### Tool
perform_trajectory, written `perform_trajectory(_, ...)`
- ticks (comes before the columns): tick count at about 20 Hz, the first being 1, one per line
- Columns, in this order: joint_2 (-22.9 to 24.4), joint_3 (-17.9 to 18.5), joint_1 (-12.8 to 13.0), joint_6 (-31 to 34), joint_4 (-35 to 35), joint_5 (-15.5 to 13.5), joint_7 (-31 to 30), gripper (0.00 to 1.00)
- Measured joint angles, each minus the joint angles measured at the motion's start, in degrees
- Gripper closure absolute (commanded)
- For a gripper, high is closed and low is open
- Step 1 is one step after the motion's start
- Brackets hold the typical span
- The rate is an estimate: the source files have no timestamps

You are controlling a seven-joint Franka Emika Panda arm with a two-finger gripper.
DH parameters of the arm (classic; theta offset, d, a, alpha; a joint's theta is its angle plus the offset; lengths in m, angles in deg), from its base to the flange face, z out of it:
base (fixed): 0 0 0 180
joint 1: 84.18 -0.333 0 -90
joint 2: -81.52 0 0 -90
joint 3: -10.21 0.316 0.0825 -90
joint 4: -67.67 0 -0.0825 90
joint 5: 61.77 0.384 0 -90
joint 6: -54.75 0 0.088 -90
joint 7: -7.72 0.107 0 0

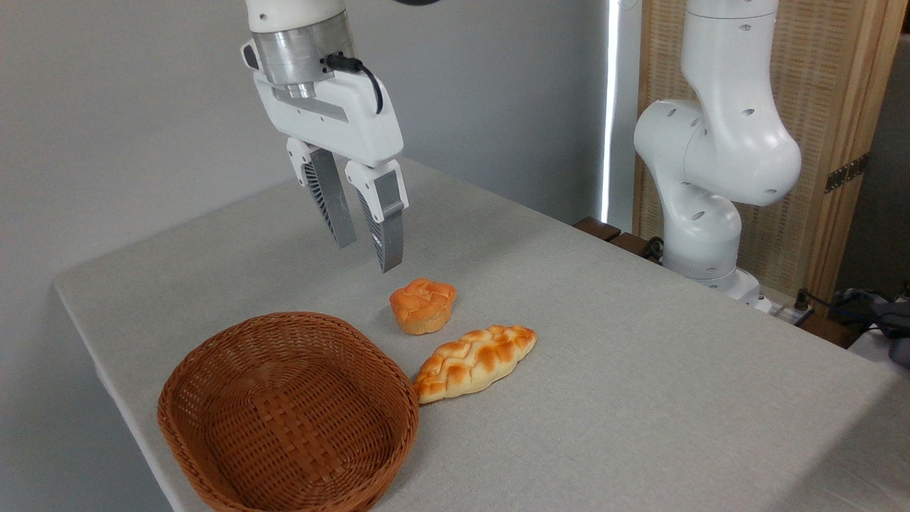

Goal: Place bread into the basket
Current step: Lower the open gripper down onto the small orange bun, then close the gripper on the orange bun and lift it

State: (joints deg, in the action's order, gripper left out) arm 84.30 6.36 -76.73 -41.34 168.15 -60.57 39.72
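The bread [422, 305], a small round orange bun with a cracked top, sits on the grey table near the middle. The brown wicker basket [213, 398] stands at the front left, holding nothing. My gripper [368, 257] hangs above and to the left of the bread, apart from it. It is open with nothing between its fingers, which point down at the table.
A longer braided golden loaf [475, 360] lies in front of the bun, one end touching the basket's rim. The arm's white base [711, 185] stands at the back right. The table's [640, 370] left edge runs close beside the basket.
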Motion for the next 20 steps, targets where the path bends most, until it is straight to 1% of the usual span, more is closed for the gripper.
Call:
perform_trajectory(1,1.2,-0.9,0.1,-2.8,2.8,-0.2,0.0,0.0)
perform_trajectory(2,3.3,-1.8,0.2,-6.8,7.3,-0.8,0.0,0.0)
perform_trajectory(4,6.1,-2.7,0.3,-10.6,13.1,-1.7,0.0,0.0)
perform_trajectory(6,8.2,-3.4,0.8,-12.1,17.8,-1.8,0.0,0.0)
perform_trajectory(8,9.2,-4.0,1.3,-12.8,21.3,-1.9,0.0,0.0)
perform_trajectory(11,9.4,-5.4,1.4,-15.0,24.6,-1.9,0.0,0.0)
perform_trajectory(14,9.4,-5.7,1.4,-18.5,27.2,-1.9,0.0,0.0)
perform_trajectory(20,9.4,-6.2,1.5,-20.3,29.7,-1.9,0.0,0.0)
